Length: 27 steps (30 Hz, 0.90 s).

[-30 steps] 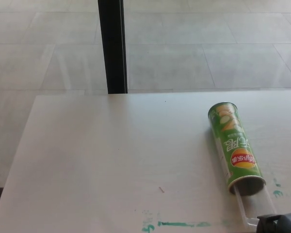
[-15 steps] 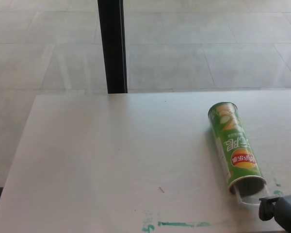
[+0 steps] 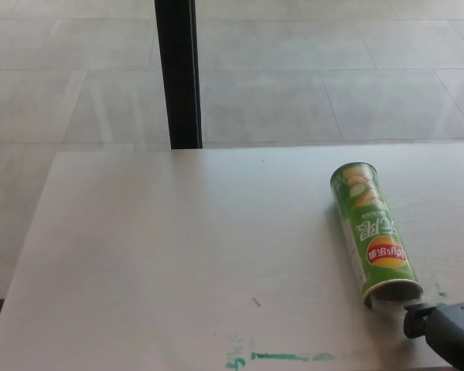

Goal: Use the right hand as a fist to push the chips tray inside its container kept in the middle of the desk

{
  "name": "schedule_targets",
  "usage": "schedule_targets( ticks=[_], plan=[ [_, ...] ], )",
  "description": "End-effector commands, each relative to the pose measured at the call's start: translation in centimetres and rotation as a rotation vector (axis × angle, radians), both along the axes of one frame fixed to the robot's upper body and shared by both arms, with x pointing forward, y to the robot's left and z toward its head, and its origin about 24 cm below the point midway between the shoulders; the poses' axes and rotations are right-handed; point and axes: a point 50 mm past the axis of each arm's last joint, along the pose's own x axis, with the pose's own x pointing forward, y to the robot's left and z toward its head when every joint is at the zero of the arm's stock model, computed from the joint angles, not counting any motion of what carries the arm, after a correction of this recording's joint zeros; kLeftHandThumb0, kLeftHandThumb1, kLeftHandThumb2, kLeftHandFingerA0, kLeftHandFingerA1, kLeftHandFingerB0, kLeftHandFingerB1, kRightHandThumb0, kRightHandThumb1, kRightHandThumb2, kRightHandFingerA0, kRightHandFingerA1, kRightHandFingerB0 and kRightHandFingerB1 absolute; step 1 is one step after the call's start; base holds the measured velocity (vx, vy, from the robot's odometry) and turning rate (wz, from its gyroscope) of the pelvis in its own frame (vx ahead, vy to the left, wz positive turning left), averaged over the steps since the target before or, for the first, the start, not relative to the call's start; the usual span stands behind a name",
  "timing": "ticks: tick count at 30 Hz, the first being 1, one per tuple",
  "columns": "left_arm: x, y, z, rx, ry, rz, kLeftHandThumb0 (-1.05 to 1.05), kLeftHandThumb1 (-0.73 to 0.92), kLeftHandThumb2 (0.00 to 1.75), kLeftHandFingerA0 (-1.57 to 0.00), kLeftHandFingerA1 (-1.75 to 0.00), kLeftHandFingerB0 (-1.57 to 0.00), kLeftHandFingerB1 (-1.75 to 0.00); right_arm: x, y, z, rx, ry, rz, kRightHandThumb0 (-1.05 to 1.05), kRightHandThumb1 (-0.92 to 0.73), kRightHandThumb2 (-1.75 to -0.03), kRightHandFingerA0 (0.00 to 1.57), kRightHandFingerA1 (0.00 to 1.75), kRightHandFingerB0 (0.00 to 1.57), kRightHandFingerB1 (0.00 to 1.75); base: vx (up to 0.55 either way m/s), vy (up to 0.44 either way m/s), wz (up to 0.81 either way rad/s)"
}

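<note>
A pale tiled floor (image 3: pixel 309 69) and a black vertical post (image 3: pixel 178 73) fill the background behind the wide, white surface (image 3: pixel 162 247), which carries smears of green marker (image 3: pixel 286 356) near its front edge. On the right part of the surface lies the green cylindrical chips container (image 3: pixel 373 232), on its side, open mouth towards the robot. The clear plastic chips tray (image 3: pixel 380 304), which a second ago stuck well out of the mouth, now shows only as a thin sliver at the rim. The right hand (image 3: pixel 447 331), black, has advanced from the lower right corner and sits just at the container's mouth; it looks bunched into a fist, holding nothing. The left hand is out of view. By my reading the push is nearly complete; a last short nudge along the container's axis should seat the tray.
</note>
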Motion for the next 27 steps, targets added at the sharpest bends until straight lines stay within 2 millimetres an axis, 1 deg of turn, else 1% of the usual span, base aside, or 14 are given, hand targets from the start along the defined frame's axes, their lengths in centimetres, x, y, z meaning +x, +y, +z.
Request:
schedule_targets(
  ticks=[1, 5, 10, 11, 12, 16, 17, 18, 20, 21, 22, 23, 26, 27],
  plan=[
    [0.0, 0.1, 0.2, 0.025, -0.003, -0.018, -0.73, 0.89, 0.67, -0.50, -0.64, -0.41, -0.50, 0.9, 0.2, 0.1, 0.009, -0.027, -0.005, -0.88, -0.76, -0.63, 1.13, 1.28, 0.15, 0.79, 0.00, 0.000, 0.00],
    [-0.1, 0.1, 0.1, 0.003, -0.022, 0.008, -0.69, 0.89, 0.66, -0.52, -0.67, -0.43, -0.51, 1.5, 0.4, 0.2, 0.007, -0.047, -0.007, -0.85, -0.72, -0.65, 1.16, 1.30, 0.19, 0.75, 0.00, 0.000, 0.00],
    [-0.1, 0.1, 0.1, 0.003, -0.032, 0.017, -0.69, 0.88, 0.66, -0.52, -0.68, -0.44, -0.53, 2.1, 0.1, 0.5, -0.017, -0.055, 0.000, -0.85, -0.72, -0.65, 1.10, 1.28, 0.17, 0.76, 0.00, 0.000, 0.00],
    [-0.6, 0.0, -0.1, 0.000, -0.020, 0.023, -0.65, 0.88, 0.65, -0.51, -0.62, -0.42, -0.49, 2.2, 0.1, 0.4, -0.016, -0.050, 0.004, -0.81, -0.72, -0.64, 1.10, 1.28, 0.19, 0.71, 0.00, 0.000, 0.00],
    [-0.7, 0.0, -0.2, 0.009, 0.004, 0.008, -0.70, 0.88, 0.66, -0.53, -0.64, -0.43, -0.49, 2.5, -0.1, 0.5, -0.018, -0.054, -0.006, -0.83, -0.71, -0.63, 1.09, 1.28, 0.20, 0.74, 0.00, 0.000, 0.00],
    [-0.9, -0.1, -0.3, 0.005, 0.006, 0.022, -0.68, 0.88, 0.66, -0.55, -0.66, -0.43, -0.49, 2.7, -0.2, 0.6, -0.027, -0.058, 0.004, -0.83, -0.72, -0.63, 1.11, 1.24, 0.21, 0.74, 0.00, 0.000, 0.00],
    [-0.8, -0.1, -0.2, 0.001, -0.004, 0.022, -0.69, 0.88, 0.66, -0.53, -0.68, -0.42, -0.51, 2.8, -0.2, 0.6, -0.022, -0.056, 0.004, -0.84, -0.73, -0.64, 1.08, 1.25, 0.20, 0.76, 0.00, 0.000, 0.00],
    [-0.8, -0.1, -0.2, 0.009, 0.012, 0.014, -0.68, 0.89, 0.66, -0.53, -0.67, -0.44, -0.50, 2.8, -0.2, 0.5, -0.018, -0.063, 0.007, -0.87, -0.69, -0.65, 1.12, 1.28, 0.19, 0.75, 0.00, 0.000, 0.00],
    [-0.8, -0.1, -0.3, 0.005, 0.009, 0.014, -0.68, 0.89, 0.66, -0.53, -0.67, -0.43, -0.50, 2.7, -0.2, 0.5, 0.002, -0.080, 0.025, -0.85, -0.70, -0.64, 1.14, 1.30, 0.21, 0.77, 0.00, 0.000, 0.00],
    [-0.9, -0.1, -0.3, 0.002, 0.009, 0.011, -0.68, 0.89, 0.66, -0.52, -0.66, -0.43, -0.50, 2.5, -0.2, 0.4, 0.000, -0.063, 0.008, -0.79, -0.50, -1.03, 1.11, 1.19, 0.22, 0.68, 0.00, 0.000, 0.00],
    [-0.9, -0.1, -0.3, 0.002, 0.012, 0.012, -0.68, 0.89, 0.66, -0.52, -0.66, -0.43, -0.50, 2.5, -0.2, 0.3, 0.003, -0.060, 0.002, -0.79, -0.50, -1.03, 1.11, 1.19, 0.22, 0.68, 0.00, 0.000, 0.00],
    [-1.0, -0.1, -0.3, 0.003, 0.010, 0.004, -0.69, 0.89, 0.66, -0.51, -0.65, -0.42, -0.50, 2.4, -0.2, 0.3, 0.001, -0.059, 0.002, -0.85, -0.70, -0.60, 1.14, 1.30, 0.20, 0.78, 0.00, 0.000, 0.00],
    [-0.9, -0.1, -0.3, 0.000, 0.007, 0.019, -0.69, 0.88, 0.66, -0.52, -0.65, -0.43, -0.49, 2.1, -0.2, 0.3, -0.005, -0.057, 0.012, -0.86, -0.70, -0.65, 1.15, 1.30, 0.20, 0.78, 0.00, 0.000, 0.00],
    [-1.0, -0.1, -0.2, -0.001, -0.003, 0.016, -0.70, 0.89, 0.66, -0.52, -0.67, -0.43, -0.51, 1.7, -0.2, 0.5, 0.000, -0.053, 0.011, -0.84, -0.71, -0.60, 1.18, 1.28, 0.23, 0.76, 0.00, 0.000, 0.00]
  ],
)
